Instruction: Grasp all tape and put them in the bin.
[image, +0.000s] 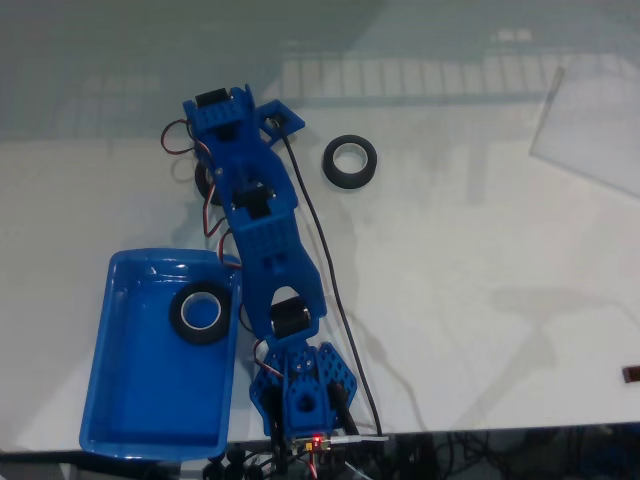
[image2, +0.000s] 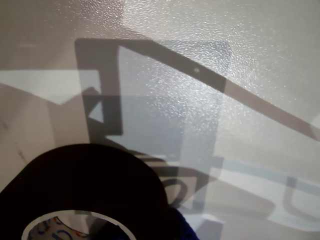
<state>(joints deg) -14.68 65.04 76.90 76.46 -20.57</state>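
The blue bin lies at the lower left of the fixed view, with one black tape roll inside near its top right corner. Another tape roll lies flat on the white table, right of the arm's far end. A further tape roll peeks out beneath the left side of the arm, under my gripper. The wrist view shows that roll huge at the bottom left, pale core showing, with a blue finger against its right side. The gripper looks shut on it.
The arm's base stands at the table's front edge, just right of the bin. A black cable runs along the arm's right side. A clear sheet lies at the upper right, and a small dark object sits at the right edge.
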